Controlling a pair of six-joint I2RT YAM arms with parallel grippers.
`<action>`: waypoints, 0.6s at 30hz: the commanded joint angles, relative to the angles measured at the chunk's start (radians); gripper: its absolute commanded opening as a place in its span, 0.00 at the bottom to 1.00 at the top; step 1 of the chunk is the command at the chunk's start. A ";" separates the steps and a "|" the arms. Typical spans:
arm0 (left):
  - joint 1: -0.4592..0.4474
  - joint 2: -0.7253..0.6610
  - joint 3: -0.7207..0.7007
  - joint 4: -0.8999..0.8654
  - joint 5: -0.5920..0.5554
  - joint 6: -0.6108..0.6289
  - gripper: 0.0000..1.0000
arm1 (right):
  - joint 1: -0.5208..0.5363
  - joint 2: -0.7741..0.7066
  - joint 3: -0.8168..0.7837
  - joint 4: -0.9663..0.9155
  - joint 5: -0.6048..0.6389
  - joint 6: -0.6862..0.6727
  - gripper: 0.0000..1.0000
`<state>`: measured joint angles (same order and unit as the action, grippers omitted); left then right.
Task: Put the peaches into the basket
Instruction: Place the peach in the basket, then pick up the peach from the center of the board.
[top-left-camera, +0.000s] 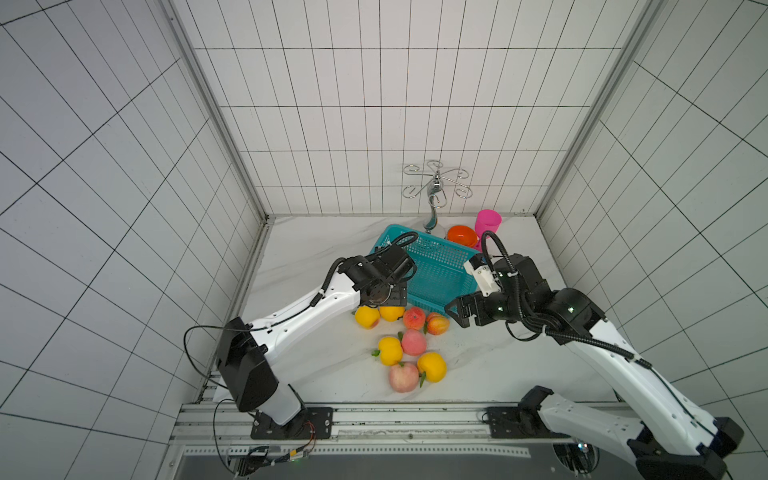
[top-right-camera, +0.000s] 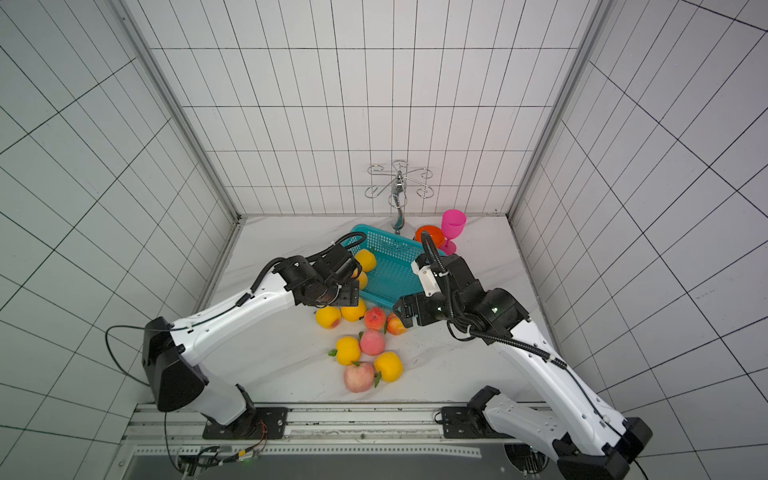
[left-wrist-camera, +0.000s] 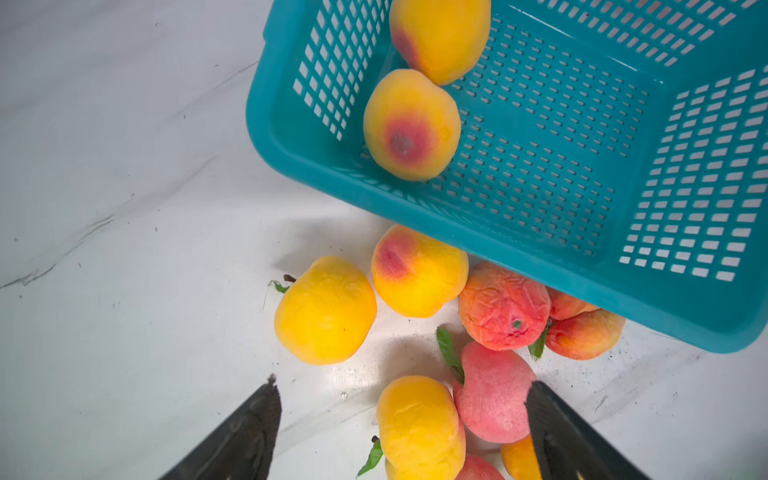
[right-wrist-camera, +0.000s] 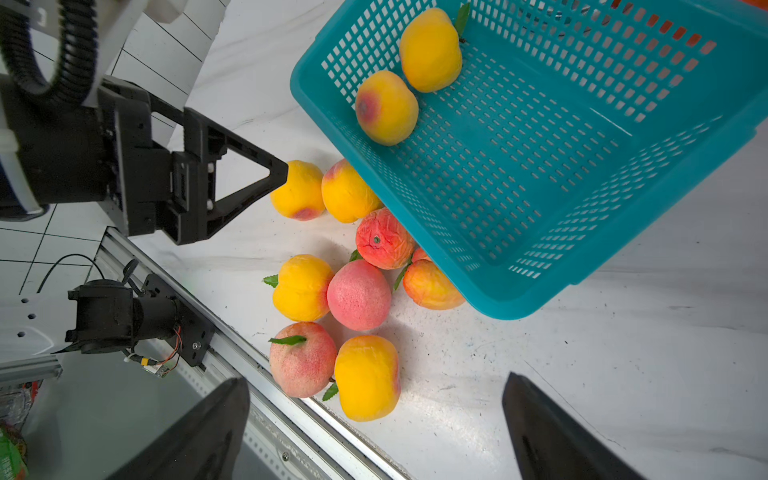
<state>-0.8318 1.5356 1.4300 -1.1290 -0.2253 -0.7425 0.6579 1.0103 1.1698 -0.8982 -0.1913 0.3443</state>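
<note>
A white marble-look tabletop (top-left-camera: 307, 257) is boxed in on its left, far and right sides by white tiled walls (top-left-camera: 374, 104) with dark grid lines. A silver metal rail (top-left-camera: 374, 415) runs along the near edge. A teal perforated plastic basket (top-left-camera: 436, 270) sits far of centre, skewed, with two yellow-orange toy peaches (left-wrist-camera: 411, 124) at its left end. Eight more peaches (top-left-camera: 413, 342), yellow and pink-red, cluster just near of it. Behind the basket stand a chrome hook stand (top-left-camera: 434, 187), an orange plastic bowl (top-left-camera: 461, 235) and a pink plastic goblet (top-left-camera: 488, 222). The left gripper (left-wrist-camera: 403, 390) hangs over the cluster's far left and the right gripper (right-wrist-camera: 376, 380) is at its right, both spread and holding nothing. Bare marble lies far left and near right.
</note>
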 joint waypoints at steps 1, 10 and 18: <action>-0.008 -0.051 -0.044 0.018 0.011 -0.044 0.90 | 0.037 -0.025 -0.021 0.006 0.077 0.046 0.99; -0.024 -0.152 -0.153 0.040 0.039 -0.043 0.91 | 0.116 -0.061 -0.011 -0.044 0.212 0.136 0.98; -0.023 -0.260 -0.235 0.038 0.056 -0.023 0.90 | 0.268 -0.053 -0.037 -0.074 0.345 0.273 0.99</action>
<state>-0.8501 1.3159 1.2228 -1.1053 -0.1776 -0.7631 0.8867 0.9581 1.1492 -0.9306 0.0673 0.5354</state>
